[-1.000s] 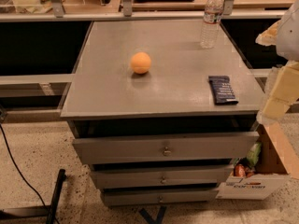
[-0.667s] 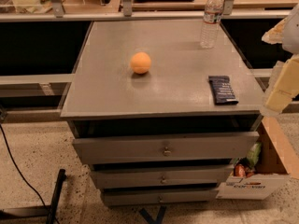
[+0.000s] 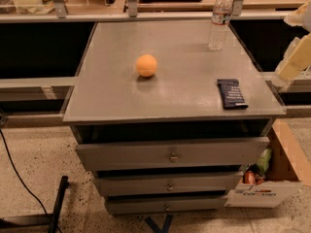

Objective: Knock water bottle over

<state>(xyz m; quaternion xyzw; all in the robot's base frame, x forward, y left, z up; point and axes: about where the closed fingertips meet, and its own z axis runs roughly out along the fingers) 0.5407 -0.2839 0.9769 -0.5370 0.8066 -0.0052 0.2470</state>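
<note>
The water bottle (image 3: 220,19), clear ribbed plastic with a white cap and a pale label band, stands upright at the far right corner of the grey cabinet top (image 3: 180,96). My gripper (image 3: 293,66) shows as pale cream and white parts at the right edge of the camera view. It is off the cabinet's right side, nearer the camera than the bottle and apart from it. Nothing is seen in it.
An orange ball (image 3: 146,65) lies near the middle of the top. A dark blue flat packet (image 3: 231,92) lies near the front right. Drawers sit below. A cardboard box (image 3: 272,181) with snacks stands on the floor at the right. A rail and shelf run behind.
The gripper at the right edge has shifted slightly towards the back. The bottle, ball and packet have not moved.
</note>
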